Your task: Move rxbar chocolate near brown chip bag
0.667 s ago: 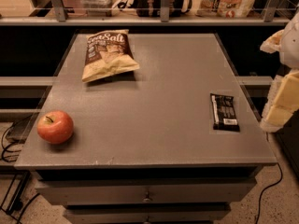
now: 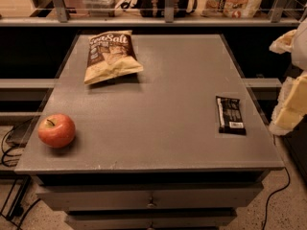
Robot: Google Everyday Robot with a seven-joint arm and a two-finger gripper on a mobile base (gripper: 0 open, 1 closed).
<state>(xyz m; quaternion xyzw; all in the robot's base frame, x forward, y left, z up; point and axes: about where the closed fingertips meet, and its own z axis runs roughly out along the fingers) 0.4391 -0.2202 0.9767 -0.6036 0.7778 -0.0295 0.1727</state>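
Observation:
The rxbar chocolate (image 2: 230,115) is a small black-wrapped bar with a white label patch at its near end. It lies flat near the right edge of the grey table (image 2: 168,104). The brown chip bag (image 2: 111,56), dark brown on top with white "Sea Salt" lettering and pale tan below, lies at the far left of the table. My gripper (image 2: 289,80), cream-coloured, hangs at the right edge of the view. It is beyond the table's right side, right of the bar and apart from it.
A red apple (image 2: 56,130) sits at the table's near left corner. A shelf with a rail (image 2: 165,18) and packaged goods runs behind the table. Drawers (image 2: 151,200) are below the front edge. Cables lie on the floor at both sides.

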